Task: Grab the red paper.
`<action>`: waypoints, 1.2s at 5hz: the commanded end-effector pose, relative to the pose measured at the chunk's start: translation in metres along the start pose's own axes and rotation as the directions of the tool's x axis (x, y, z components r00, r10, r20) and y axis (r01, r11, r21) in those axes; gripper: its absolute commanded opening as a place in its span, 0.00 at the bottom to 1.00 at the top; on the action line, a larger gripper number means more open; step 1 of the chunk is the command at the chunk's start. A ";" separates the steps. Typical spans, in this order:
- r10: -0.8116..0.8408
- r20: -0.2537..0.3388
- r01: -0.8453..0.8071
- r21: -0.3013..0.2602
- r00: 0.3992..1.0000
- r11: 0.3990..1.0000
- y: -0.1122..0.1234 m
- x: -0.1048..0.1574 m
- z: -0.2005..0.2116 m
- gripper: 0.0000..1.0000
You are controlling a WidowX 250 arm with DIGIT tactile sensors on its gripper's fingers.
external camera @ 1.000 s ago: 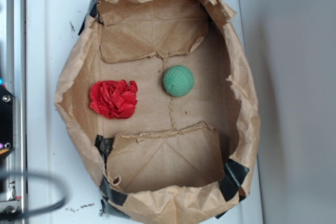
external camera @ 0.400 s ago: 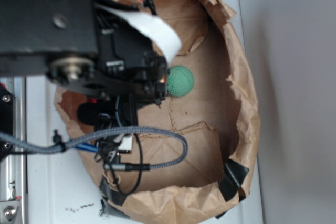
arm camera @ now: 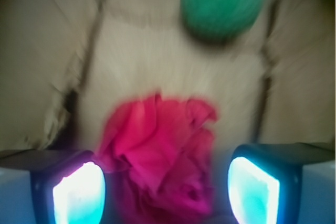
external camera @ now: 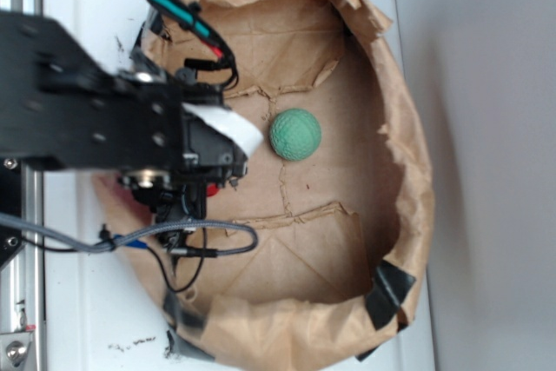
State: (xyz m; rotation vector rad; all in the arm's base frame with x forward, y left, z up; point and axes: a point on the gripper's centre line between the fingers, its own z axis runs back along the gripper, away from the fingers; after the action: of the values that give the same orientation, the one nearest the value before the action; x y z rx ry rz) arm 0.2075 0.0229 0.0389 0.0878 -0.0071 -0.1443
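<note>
The red paper (arm camera: 160, 153), a crumpled wad, lies on the brown floor of the paper bag tray, between my two glowing fingers (arm camera: 79, 192). My gripper (arm camera: 165, 192) is open, one finger on each side of the wad, a small gap on the right. In the exterior view the black arm covers the wad; only a red sliver (external camera: 211, 190) shows under it. The gripper itself is hidden there by the arm. The green dimpled ball (external camera: 295, 134) rests to the right of the arm, and it appears beyond the wad in the wrist view (arm camera: 223, 3).
The brown paper bag (external camera: 404, 180) forms a walled tray with black tape at its corners (external camera: 388, 291), on a white surface. Grey cables (external camera: 191, 236) hang from the arm over the bag's lower left. A metal rail (external camera: 22, 301) runs along the left edge.
The arm entered from the left and came over the red paper, hiding it. Since 0.4 s ago it has drawn back leftward and lower, uncovering more of the bag's upper part.
</note>
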 end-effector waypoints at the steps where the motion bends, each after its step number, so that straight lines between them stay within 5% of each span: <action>1: 0.002 0.010 -0.002 0.079 1.000 0.997 -0.007 0.004 -0.015 0.00; 2: 0.002 0.023 -0.004 0.080 1.000 0.997 -0.005 0.005 -0.007 0.00; 3: 0.022 0.098 -0.025 0.034 0.995 0.999 0.007 -0.005 0.019 0.00; 5: 0.083 0.362 -0.059 -0.076 0.929 0.995 0.041 -0.048 0.103 0.00; 6: 0.060 0.392 -0.029 -0.083 0.918 0.996 0.030 0.003 0.132 0.00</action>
State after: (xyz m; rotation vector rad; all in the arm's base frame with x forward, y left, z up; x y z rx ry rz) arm 0.2140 0.0377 0.1641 -0.0354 -0.3611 -0.1082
